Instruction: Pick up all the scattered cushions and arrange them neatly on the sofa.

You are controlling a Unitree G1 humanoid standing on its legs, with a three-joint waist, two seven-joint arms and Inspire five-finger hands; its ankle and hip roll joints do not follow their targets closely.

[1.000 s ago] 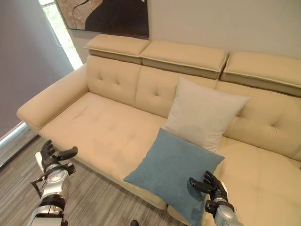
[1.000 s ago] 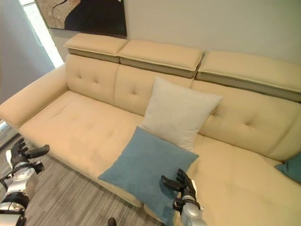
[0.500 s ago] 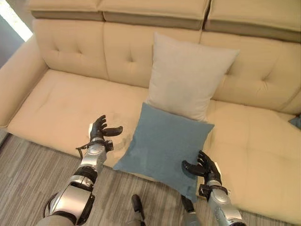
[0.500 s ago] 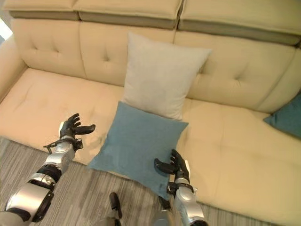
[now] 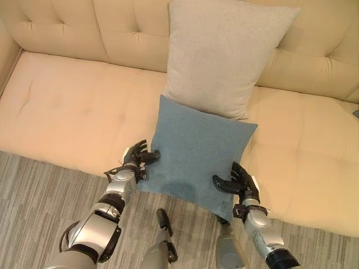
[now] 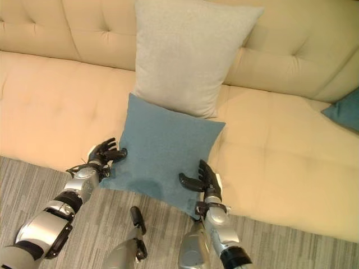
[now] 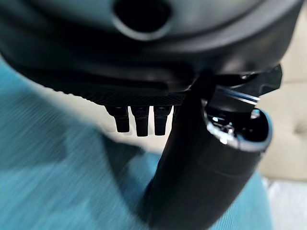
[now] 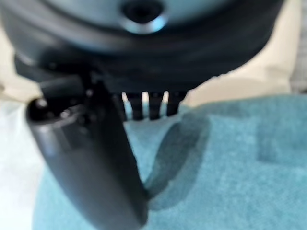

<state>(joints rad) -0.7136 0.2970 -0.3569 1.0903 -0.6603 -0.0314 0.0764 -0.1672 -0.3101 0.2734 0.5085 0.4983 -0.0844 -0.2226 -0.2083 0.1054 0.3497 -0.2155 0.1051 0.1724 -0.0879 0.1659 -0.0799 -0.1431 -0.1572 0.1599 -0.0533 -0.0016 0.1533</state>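
Left robot hand (image 5: 136, 158): placed at the left edge of the blue cushion (image 5: 196, 154), near its lower left corner; the thumb was laid on the cushion's face and the fingers were held loosely curved at the edge. Whether the edge was pinched could not be told.
Right robot hand (image 5: 238, 182): set at the lower right corner of the blue cushion; the thumb was stretched over the fabric and the fingers were seen only slightly bent beside it. A firm grip could not be made out here either.
Blue cushion: found at the front edge of the sofa (image 5: 67, 106), at its middle, lying on the seat with its lower part hanging over the front edge; it was bracketed between the two robot hands.
Beige cushion (image 5: 224, 56): propped upright against the sofa's backrest, directly behind the blue cushion; its lower edge was touched and slightly overlapped by the blue cushion's top edge.
Second teal cushion (image 6: 343, 112): partly seen at the right end of the sofa seat, well apart from the hands.
Floor (image 5: 33, 196): grey striped planking was seen along the sofa's front edge.
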